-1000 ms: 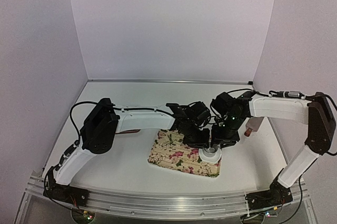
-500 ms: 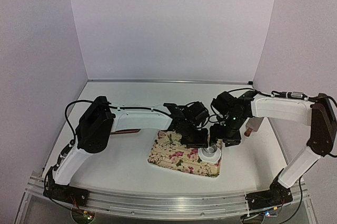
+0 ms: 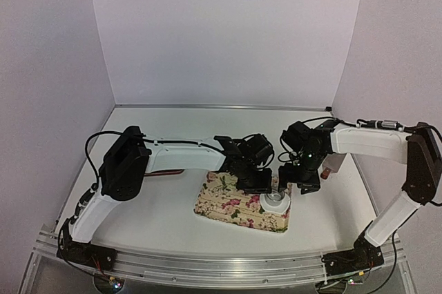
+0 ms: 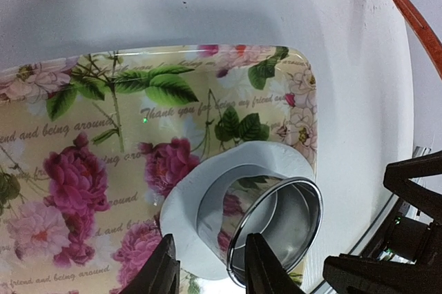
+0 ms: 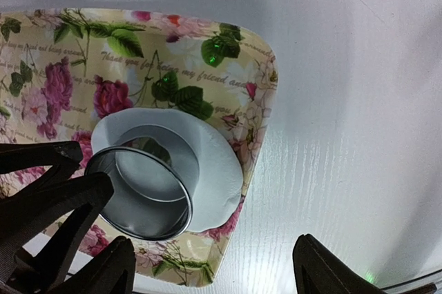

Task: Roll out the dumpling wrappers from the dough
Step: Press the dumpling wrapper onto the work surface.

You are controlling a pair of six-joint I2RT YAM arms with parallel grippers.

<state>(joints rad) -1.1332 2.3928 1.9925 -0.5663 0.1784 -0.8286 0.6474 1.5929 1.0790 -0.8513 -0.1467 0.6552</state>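
A rectangular floral-printed tray (image 3: 228,204) with pink roses and green leaves lies on the white worktop (image 3: 159,218) between the two arms. The dough (image 4: 183,218), a soft white flattened sheet with a rounded outline, rests on the tray close to its right near corner, reaching almost to the tray's edge in the right wrist view (image 5: 217,170). A shiny round metal ring cutter (image 4: 215,214) stands upright on the dough, inside its outline, with white dough showing around most of it. The ring's inside is shaded, and I cannot tell what lies there. The left pincer (image 4: 210,266) is down at the ring, its two black fingers (image 4: 166,273) a narrow way apart, one over the dough outside the ring and the other over the ring's opening, with the ring's wall in the gap. I cannot tell whether they press on that wall. The right pincer (image 5: 214,240) is released, its fingers spread wide and holding nothing, and it hangs over the tray's right edge and the bare worktop, beside the ring but apart from it. A thin tool with an orange-red handle and a metal blade (image 4: 414,25) lies on the worktop to the right of the tray. A dark red flat object (image 3: 169,168) shows partly under the left arm, to the left of the tray.
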